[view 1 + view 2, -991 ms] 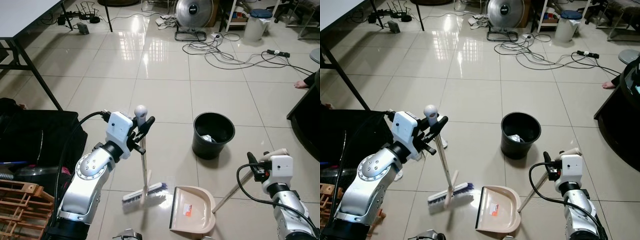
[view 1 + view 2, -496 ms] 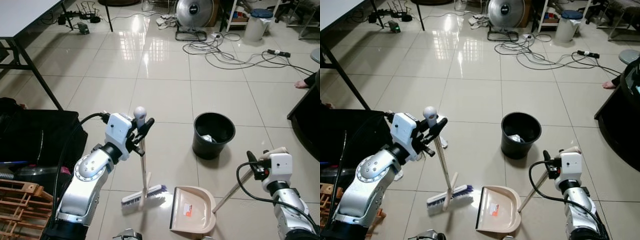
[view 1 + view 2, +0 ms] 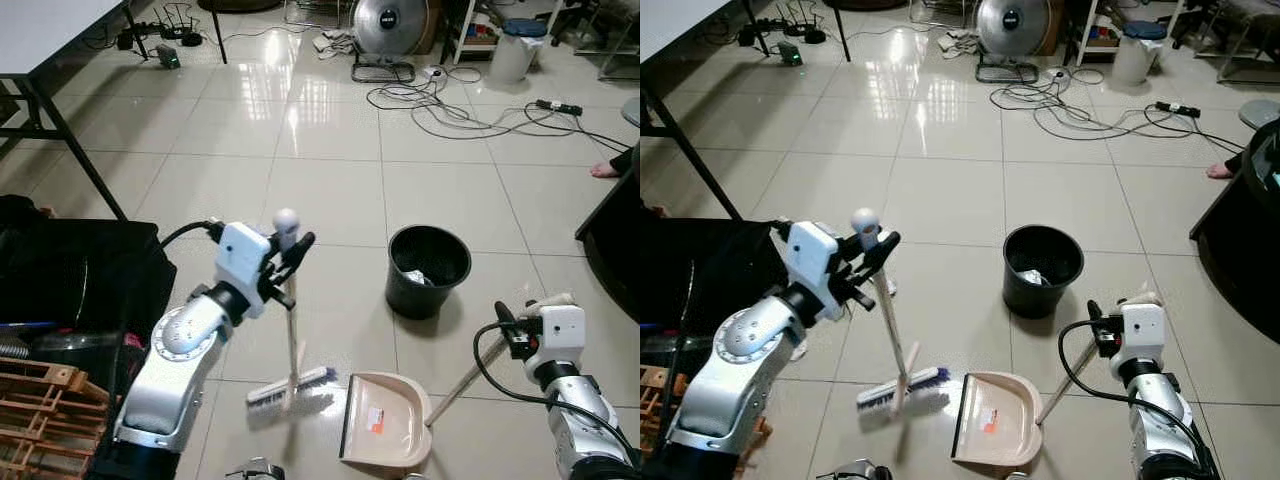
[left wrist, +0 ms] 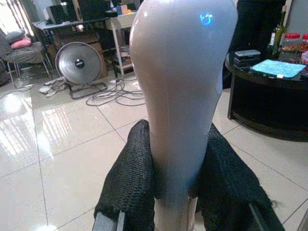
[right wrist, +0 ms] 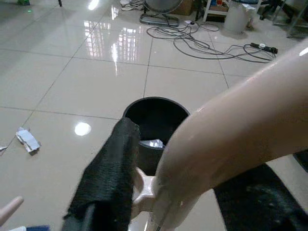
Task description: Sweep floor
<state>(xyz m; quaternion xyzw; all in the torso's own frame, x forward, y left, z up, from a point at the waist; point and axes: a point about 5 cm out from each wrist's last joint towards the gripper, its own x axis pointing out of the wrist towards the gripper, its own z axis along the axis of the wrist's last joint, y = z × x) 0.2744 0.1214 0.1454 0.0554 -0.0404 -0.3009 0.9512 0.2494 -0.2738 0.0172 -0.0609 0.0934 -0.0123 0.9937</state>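
Observation:
My left gripper (image 3: pixel 287 266) is shut on the upper end of a broom handle (image 3: pixel 291 320), just below its rounded grey knob (image 4: pixel 180 82). The broom stands nearly upright, its blue-and-white brush head (image 3: pixel 289 385) resting on the tiled floor. Right of the brush lies a beige dustpan (image 3: pixel 383 432) with its mouth toward the broom. Its long handle (image 3: pixel 468 377) rises to my right gripper (image 3: pixel 512 337), which is shut on the handle's top (image 5: pixel 226 144). A black bin (image 3: pixel 428 270) with some scraps inside stands just beyond the dustpan. A scrap of paper (image 5: pixel 27 139) lies on the tiles.
A black bag (image 3: pixel 70 285) and a wooden rack (image 3: pixel 40 420) sit at my left. A table with black legs (image 3: pixel 60 120) stands at the far left. Cables (image 3: pixel 470 110), a floor fan (image 3: pixel 385 30) and a white lidded bin (image 3: pixel 512 48) lie beyond. A dark table (image 3: pixel 612 240) and a person's foot (image 3: pixel 604 169) are at the right.
The broom's top and my left gripper have shifted slightly to the right, and the brush head sits a little closer to the dustpan. The right arm and dustpan have held still.

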